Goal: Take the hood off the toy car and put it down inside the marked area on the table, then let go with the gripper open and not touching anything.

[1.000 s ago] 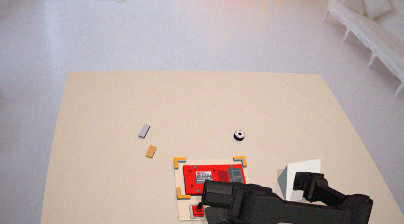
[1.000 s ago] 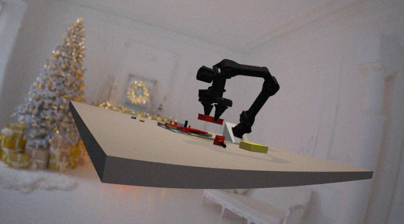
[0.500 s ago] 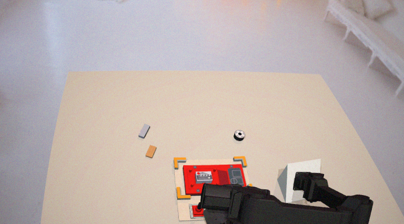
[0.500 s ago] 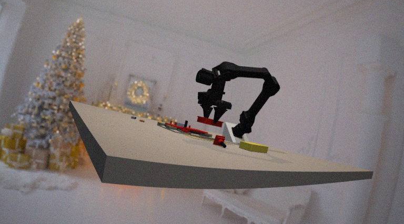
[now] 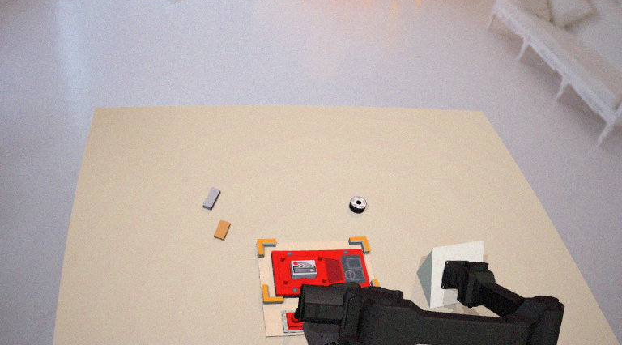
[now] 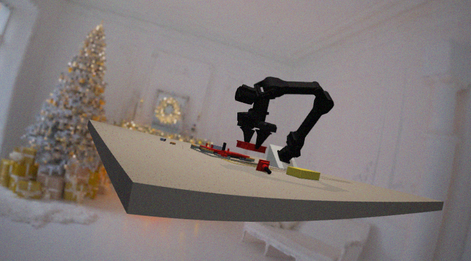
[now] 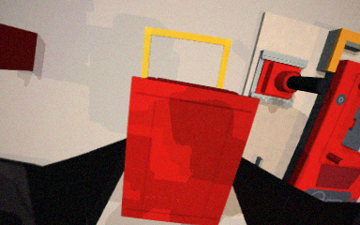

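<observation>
The hood, a flat red panel (image 6: 242, 144) (image 7: 187, 122), is between my fingers. My gripper (image 6: 252, 144) (image 7: 181, 152) is shut on it and holds it in the air above the table. In the top view the arm hides both. The marked area, a yellow outline (image 7: 187, 36), shows beyond the hood's far edge in the wrist view; the hood covers its near part. The red toy car (image 5: 283, 271) (image 7: 352, 75) lies flat on its board, to the right in the wrist view. The hood is clear of it.
Orange corner brackets (image 5: 270, 298) stand around the car. A red piece with a black knob (image 6: 262, 165) and a yellow block (image 6: 302, 173) lie nearby. A white wedge (image 5: 437, 272) stands by the arm's base. A wheel (image 5: 358, 203), grey block (image 5: 211, 198) and orange block (image 5: 222, 229) lie farther off.
</observation>
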Motion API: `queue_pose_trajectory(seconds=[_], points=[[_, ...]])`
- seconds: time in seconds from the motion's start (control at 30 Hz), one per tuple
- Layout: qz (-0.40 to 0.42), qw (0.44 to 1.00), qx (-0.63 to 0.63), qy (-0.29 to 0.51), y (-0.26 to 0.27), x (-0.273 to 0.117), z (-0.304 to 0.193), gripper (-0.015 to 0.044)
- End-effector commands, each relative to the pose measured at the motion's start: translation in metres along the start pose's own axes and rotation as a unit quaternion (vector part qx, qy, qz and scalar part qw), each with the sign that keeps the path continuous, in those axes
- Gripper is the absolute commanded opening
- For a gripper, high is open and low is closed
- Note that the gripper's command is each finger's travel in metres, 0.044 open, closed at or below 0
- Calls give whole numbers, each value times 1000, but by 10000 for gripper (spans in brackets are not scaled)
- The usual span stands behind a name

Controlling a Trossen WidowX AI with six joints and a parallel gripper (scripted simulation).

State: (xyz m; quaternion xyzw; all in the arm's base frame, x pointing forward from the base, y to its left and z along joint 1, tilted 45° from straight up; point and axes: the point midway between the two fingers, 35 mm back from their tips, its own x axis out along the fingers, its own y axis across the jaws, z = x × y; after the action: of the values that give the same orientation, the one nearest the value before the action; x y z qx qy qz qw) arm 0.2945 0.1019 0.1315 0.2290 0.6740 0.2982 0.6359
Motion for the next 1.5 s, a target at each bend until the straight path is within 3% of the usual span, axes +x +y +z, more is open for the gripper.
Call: queue_pose_trajectory(seconds=[0.0, 1.47], points=[[3, 1000, 4, 0, 0, 3, -1, 0], [5, 1000, 3, 0, 2, 35, -4, 0]])
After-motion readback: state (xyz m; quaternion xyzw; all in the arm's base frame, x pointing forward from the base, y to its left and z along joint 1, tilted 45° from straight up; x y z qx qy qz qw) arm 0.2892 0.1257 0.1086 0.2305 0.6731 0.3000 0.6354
